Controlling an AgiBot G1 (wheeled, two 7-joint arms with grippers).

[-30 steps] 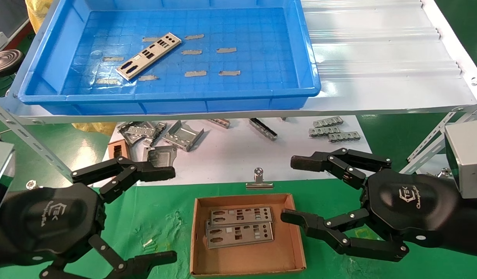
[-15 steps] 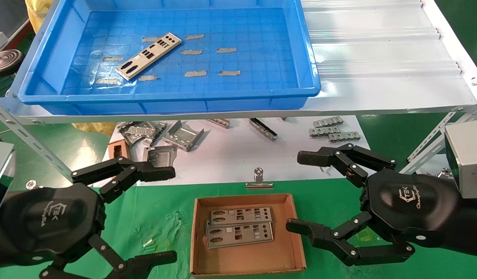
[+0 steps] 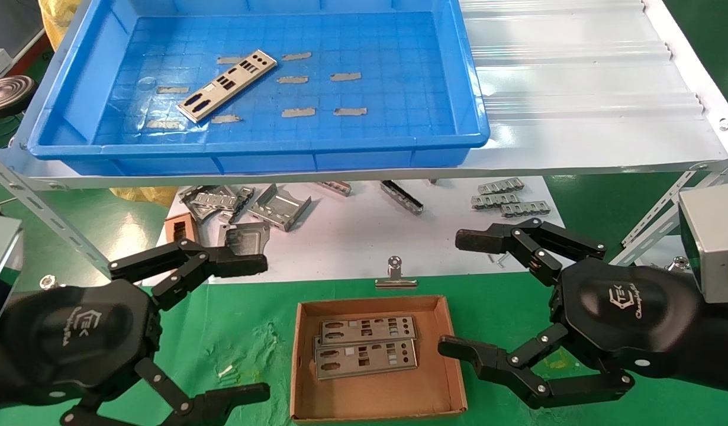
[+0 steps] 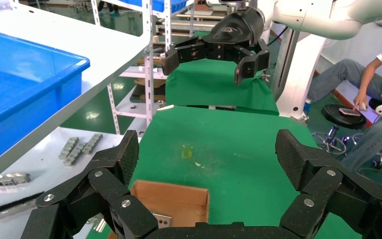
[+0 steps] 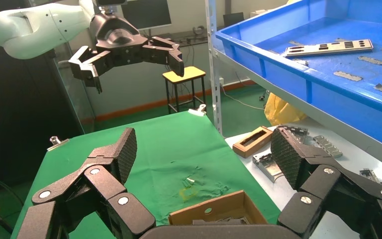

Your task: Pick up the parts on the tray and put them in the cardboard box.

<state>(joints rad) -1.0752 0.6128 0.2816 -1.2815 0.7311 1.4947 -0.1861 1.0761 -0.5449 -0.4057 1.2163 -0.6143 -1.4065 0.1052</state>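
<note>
Head view shows the large bright-blue plastic tray (image 3: 470, 89) on the white upper shelf (image 3: 583, 89), holding one thin silver-grey punched metal part (image 3: 226, 86) lying diagonally among short grey tape scraps (image 3: 298, 112). Below, on the green mat (image 3: 245, 319), the shallow brown cardboard box (image 3: 376, 402) holds two more such strips (image 3: 367, 345), overlapping. Bent metal brackets (image 3: 278, 207) litter the white sheet (image 3: 352, 236) behind it. The right gripper (image 3: 458, 296) hovers wide open and empty beside the box; the left gripper (image 3: 260, 325) likewise, opposite.
</note>
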